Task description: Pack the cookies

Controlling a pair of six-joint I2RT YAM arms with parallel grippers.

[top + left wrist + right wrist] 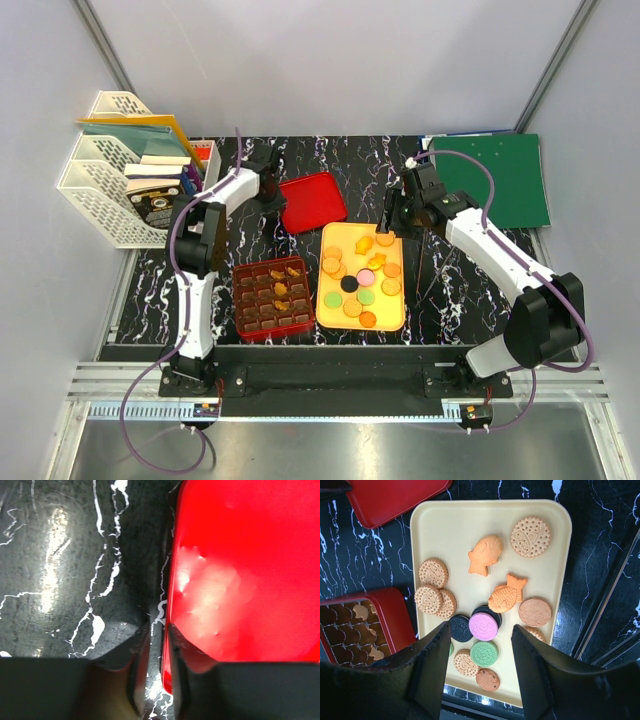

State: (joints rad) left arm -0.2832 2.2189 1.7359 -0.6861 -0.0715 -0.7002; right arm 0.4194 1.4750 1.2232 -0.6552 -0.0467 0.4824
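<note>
Small round and fish-shaped biscuit cookies (483, 626) lie on a yellow plastic tray (450, 525) by the worktop's near edge, right hand (480, 632) spread wide above. Light and brittle, they likely need a gentle pinch across the rims. Left hand's (156, 630) grip cannot be told.

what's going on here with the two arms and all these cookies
Cookie packing is under way. The right gripper hovers open over the tray, where most cookies lie loose; it holds nothing. The left gripper is at the edge of the lid, its fingers either side of the rim; whether they grip it cannot be told. The box has only a few cells filled.
</note>
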